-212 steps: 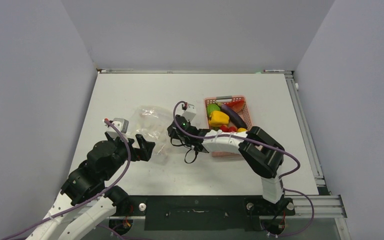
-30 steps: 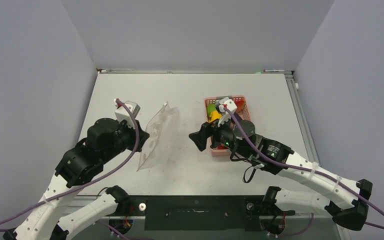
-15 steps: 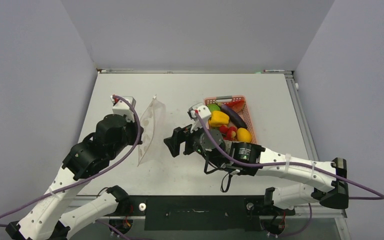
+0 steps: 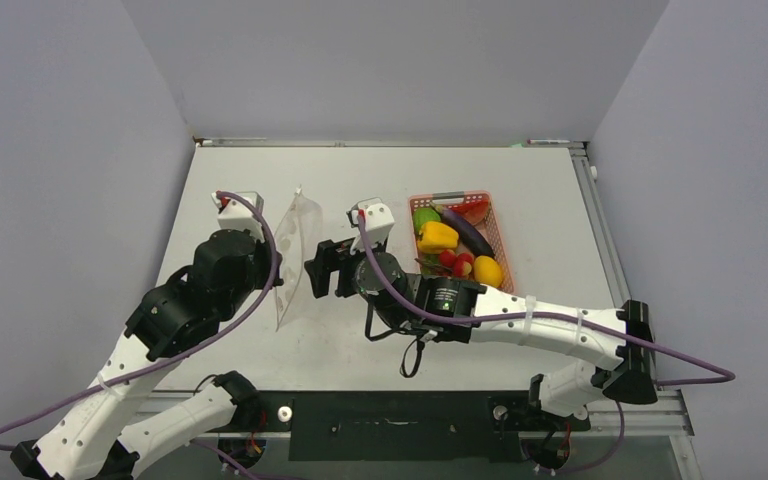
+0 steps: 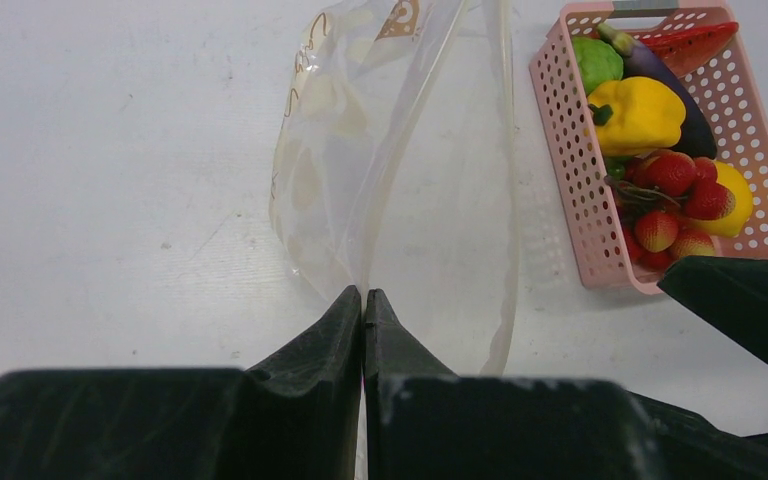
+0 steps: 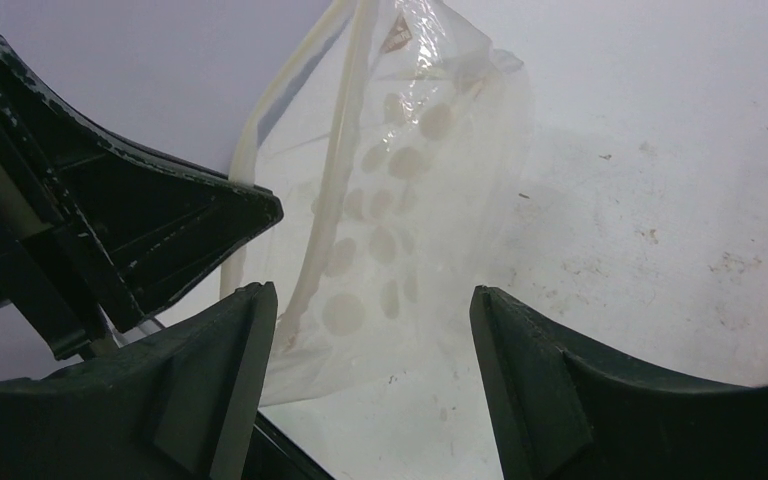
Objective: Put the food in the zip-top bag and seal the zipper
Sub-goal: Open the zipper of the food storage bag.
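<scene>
the zip-top bag (image 4: 291,258) hangs edge-on over the left half of the counter (image 4: 380,170), well in from the left edge and about midway between the near and far edges. bare counter lies open all around it. whether its lower end rests on the counter i cannot tell. the pink basket (image 4: 501,240) sits right of centre, well apart from the bag, holding the yellow pepper (image 4: 437,237), eggplant (image 4: 466,232), lemon (image 4: 487,270) and red pieces (image 4: 449,259).

the top view shows the bag only as a thin sliver. the left wrist view shows it gaping, the zipper (image 5: 506,160) strip running away from the camera, and the left jaws pressed together, pinching the bag's near edge, with the fingertips (image 5: 345,315) meeting on the plastic. the right wrist view shows the beige dots on the bag (image 6: 390,230). it also shows the right jaws spread wide with nothing between them, the fingers (image 6: 215,375) just short of the bag.

the left arm (image 4: 175,315) reaches up from the near-left corner, its wrist turned toward the centre. the right arm (image 4: 545,325) reaches in from the near-right corner, its wrist pointing left at the bag and facing the left wrist.
</scene>
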You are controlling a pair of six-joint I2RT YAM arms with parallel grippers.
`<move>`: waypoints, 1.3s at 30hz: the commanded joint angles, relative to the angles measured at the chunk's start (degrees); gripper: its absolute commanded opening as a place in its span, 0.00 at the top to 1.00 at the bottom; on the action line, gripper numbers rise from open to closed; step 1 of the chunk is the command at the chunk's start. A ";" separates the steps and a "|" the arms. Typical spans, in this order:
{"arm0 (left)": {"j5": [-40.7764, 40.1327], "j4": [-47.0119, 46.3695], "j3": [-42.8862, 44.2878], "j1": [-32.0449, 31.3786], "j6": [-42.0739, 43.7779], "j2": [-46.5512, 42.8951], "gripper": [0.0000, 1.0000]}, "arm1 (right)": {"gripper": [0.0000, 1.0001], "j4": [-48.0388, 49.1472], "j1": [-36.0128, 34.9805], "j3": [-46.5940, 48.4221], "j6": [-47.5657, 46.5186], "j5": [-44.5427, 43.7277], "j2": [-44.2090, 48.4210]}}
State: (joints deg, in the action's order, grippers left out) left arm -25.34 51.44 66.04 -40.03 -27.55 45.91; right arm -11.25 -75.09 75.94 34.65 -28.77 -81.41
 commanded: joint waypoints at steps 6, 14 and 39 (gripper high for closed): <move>-1.37 -0.79 1.07 -0.46 -1.56 -0.86 1.00 | 0.28 2.21 -0.41 7.89 0.65 -2.17 -5.56; -0.75 -0.90 0.79 -0.70 -1.98 -0.69 1.00 | 0.32 -0.47 -0.44 12.51 -0.11 -4.76 -11.23; -5.99 5.63 3.71 -2.08 0.04 5.49 1.00 | 0.95 -9.04 -0.34 8.61 -0.94 -20.68 -12.87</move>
State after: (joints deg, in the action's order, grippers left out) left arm -29.82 55.42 66.39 -41.36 -28.29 49.56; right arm -18.31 -75.09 85.52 33.69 -43.33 -97.82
